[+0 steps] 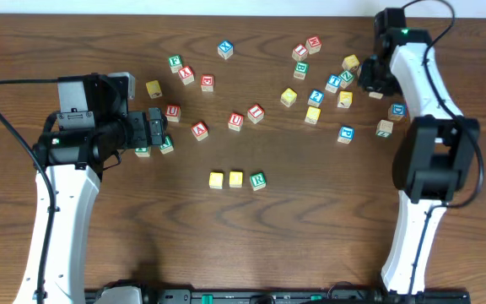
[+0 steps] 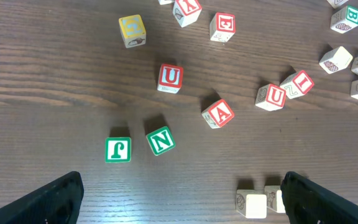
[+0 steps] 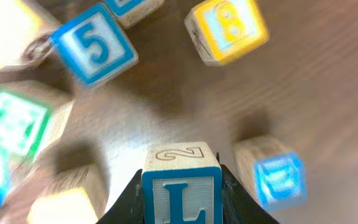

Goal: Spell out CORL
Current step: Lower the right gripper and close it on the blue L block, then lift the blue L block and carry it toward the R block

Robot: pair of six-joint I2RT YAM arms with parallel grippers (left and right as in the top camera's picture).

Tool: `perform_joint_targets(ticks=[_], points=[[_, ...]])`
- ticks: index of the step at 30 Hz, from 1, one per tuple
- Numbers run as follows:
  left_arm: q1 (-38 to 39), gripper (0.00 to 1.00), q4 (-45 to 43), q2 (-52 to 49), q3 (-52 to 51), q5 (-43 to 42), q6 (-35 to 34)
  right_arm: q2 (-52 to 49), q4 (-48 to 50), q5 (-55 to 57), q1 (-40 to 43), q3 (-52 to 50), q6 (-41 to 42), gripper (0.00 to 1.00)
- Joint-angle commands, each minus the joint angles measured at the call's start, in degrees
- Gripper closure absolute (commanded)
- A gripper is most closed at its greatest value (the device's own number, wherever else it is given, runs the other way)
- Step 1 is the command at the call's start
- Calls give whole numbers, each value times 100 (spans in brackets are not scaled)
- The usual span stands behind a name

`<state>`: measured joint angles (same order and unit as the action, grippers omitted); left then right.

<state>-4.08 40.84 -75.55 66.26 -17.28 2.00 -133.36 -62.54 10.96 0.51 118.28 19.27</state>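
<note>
Raising the L cube [image 3: 182, 190] straight up should spare its neighbours [image 3: 225, 28]. Overhead: the right gripper [image 1: 368, 78] sits in the far-right scatter [image 1: 315, 97], well apart from the yellow-yellow-R row [image 1: 236, 179] centred on the worktop [image 1: 310, 245]. Left wrist: left gripper [image 2: 182, 199] jaws spread, empty. Right wrist: jaws pinch the cube's sides; blue L, pale face.
</note>
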Motion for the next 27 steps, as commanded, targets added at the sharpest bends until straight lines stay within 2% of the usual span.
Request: perform_joint_targets(ticks=[1, 12, 16, 18, 23, 27], points=[[-31, 0, 4, 0, 122, 20, 96, 994, -393, -236, -160, 59, 42, 99], [-31, 0, 4, 0, 122, 20, 96, 2728, -1530, -407, -831, 2, 111, 99], [-31, 0, 4, 0, 122, 20, 96, 3383, -1480, -354, -1156, -437, 236, 99], [-31, 0, 4, 0, 122, 20, 96, 3733, -1322, -343, -1298, -841, 306, 99], [-31, 0, 4, 0, 122, 20, 96, 5036, -424, -249, -1794, -2787, 704, 99], [-31, 0, 4, 0, 122, 20, 96, 5674, 22, -168, -2212, -4227, 1263, 99]])
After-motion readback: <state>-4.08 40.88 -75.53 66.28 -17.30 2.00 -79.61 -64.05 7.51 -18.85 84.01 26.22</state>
